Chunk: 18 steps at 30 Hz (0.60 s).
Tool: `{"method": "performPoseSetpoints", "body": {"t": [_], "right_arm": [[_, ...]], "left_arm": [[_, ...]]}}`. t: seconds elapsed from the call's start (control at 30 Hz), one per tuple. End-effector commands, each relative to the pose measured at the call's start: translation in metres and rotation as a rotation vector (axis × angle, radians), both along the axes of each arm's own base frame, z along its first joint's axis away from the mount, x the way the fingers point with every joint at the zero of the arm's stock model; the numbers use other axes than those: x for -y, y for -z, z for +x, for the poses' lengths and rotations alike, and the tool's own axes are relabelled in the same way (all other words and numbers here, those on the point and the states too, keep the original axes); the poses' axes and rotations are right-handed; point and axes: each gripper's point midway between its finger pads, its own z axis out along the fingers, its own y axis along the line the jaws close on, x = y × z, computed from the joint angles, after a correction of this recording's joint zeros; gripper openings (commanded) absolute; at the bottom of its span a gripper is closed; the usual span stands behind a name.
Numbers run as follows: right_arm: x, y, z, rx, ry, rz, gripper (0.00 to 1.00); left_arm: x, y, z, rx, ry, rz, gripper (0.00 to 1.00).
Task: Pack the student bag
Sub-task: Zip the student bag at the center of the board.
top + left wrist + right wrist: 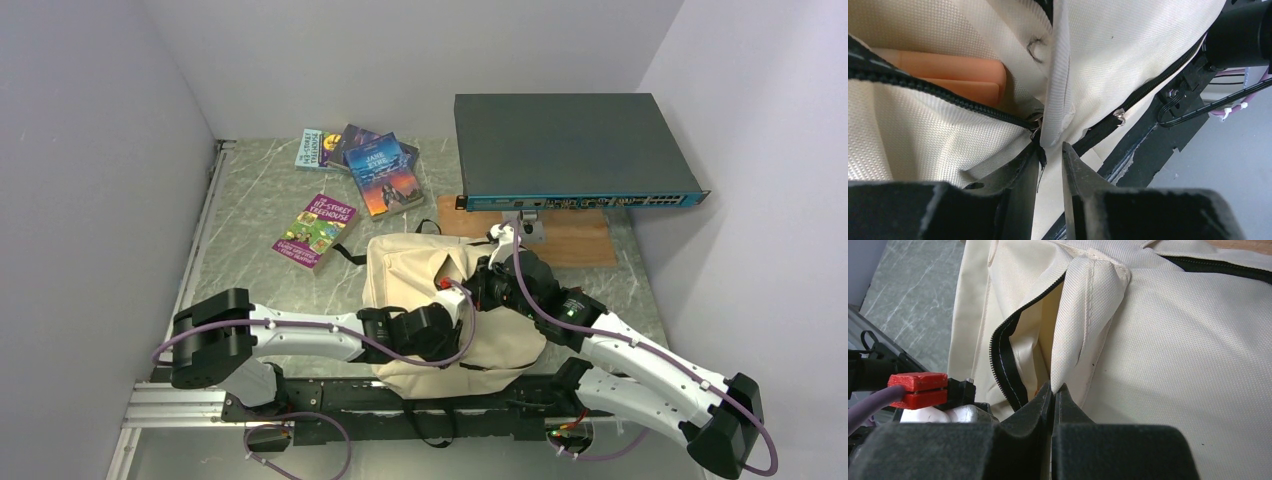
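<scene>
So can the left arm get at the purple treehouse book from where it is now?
Probably yes. The purple book lies flat and uncovered on the table, ahead of the left arm. The left gripper would first have to leave the zipper of the student bag.

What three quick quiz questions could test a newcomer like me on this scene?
1. True or false: the right arm's jaws are shut on a fold of the backpack.
2. Where do the books lie? A) on the table, beyond the backpack to its left; B) on the dark box; C) on the wooden board.
3. Fill in: the flat thing showing inside the open backpack is ___ in colour.
Key: 1 true; 2 A; 3 orange.
</scene>
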Motion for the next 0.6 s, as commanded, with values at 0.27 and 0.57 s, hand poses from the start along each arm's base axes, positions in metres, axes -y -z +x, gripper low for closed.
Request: {"method": "performPoseSetpoints", "body": {"t": [0.27, 0.57], "right_arm": [[-0.015, -0.031, 0.006, 0.064, -0.023, 0.093, 0.00], [-0.010, -0.020, -0.002, 0.029, -0.055, 0.023, 0.20]], "left_arm": [[-0.005, -0.001, -0.010, -0.029, 0.010, -0.010, 0.00], [-0.001, -0.036, -0.014, -0.021, 0.040, -0.115, 0.00]]}}
